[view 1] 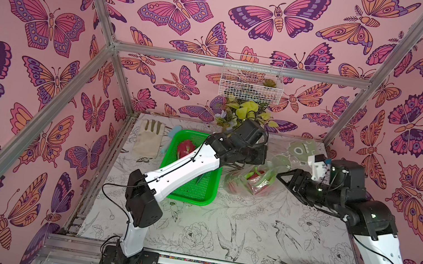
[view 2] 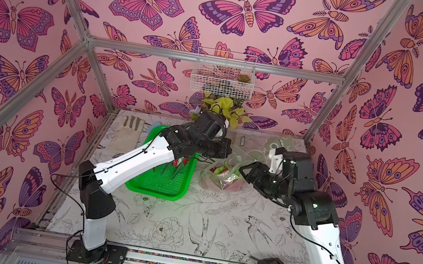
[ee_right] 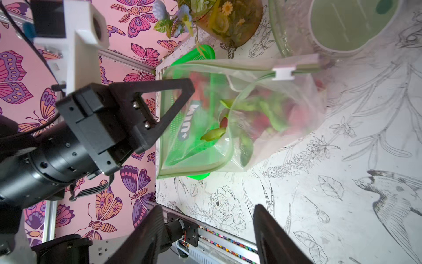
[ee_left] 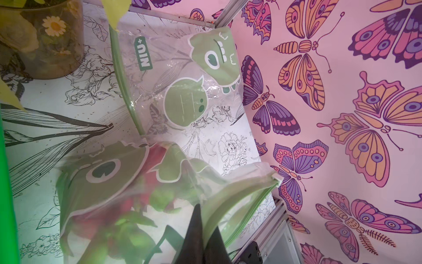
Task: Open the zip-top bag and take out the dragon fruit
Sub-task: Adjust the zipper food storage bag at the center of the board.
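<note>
The clear zip-top bag (ee_right: 201,146) carries a green label reading "NIU+" and green cartoon faces. A second bag (ee_left: 182,75), flat and with the same "NIU+" label, lies on the counter (view 1: 217,227) just beyond the left end effector (ee_left: 204,225).

The left end effector is pressed together, pinching the first bag's rim beside the green zip strip. The white slider (ee_right: 283,73) sits at the strip's far end, away from that grip, and the mouth gapes.

Inside this bag, right in front of both end effectors, is dragon fruit (ee_right: 269,114): red-pink skin with green leafy scales, blurred by the plastic, so the count cannot be told. Another dragon fruit (view 1: 185,148) lies in the green tray (view 1: 194,191) under the left arm.

The right end effector (ee_right: 206,228) is spread and holds nothing, near the bag's mouth but apart from it.

A pot of artificial flowers (ee_left: 45,45) stands just beyond the left end effector, and a beige glove (view 1: 149,138) lies past the tray.
</note>
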